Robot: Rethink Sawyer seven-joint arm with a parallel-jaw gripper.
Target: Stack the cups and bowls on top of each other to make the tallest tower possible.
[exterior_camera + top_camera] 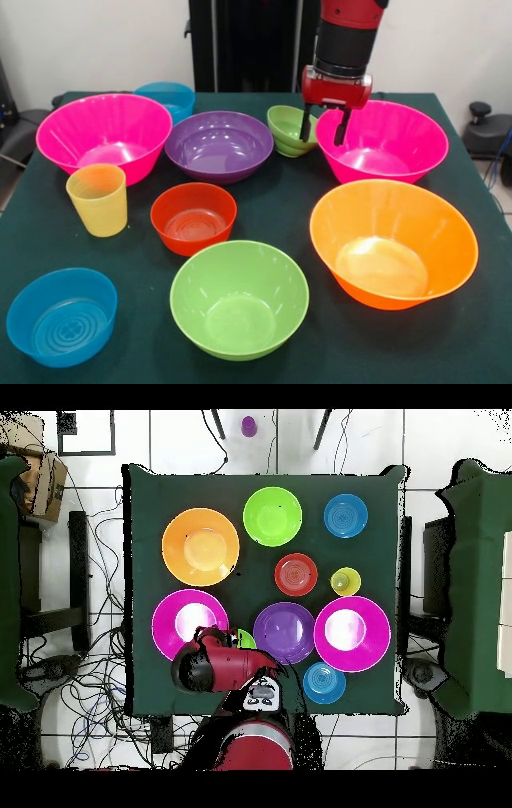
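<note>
No legible markings appear. The claw [324, 128] hangs open and empty over the near rim of a pink bowl [392, 144], beside a small green bowl [288, 128]. The yellow cup [98, 200] and all bowls stand separately on the worktop [272, 216].

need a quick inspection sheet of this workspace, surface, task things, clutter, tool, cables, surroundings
surface: dark green cloth table, all items standing apart on it, no tower begun.
job's things: yellow cup upright; two pink bowls; purple bowl; orange bowl; large lime green bowl; small lime green bowl, tilted; red-orange bowl; two blue bowls.
clutter: nothing seen.
tool: open, empty, hanging between the small lime green bowl and the nearby pink bowl's rim.
cables: many loose cables on the floor around the table.
surroundings: tiled floor, green-covered tables at both sides.
</note>
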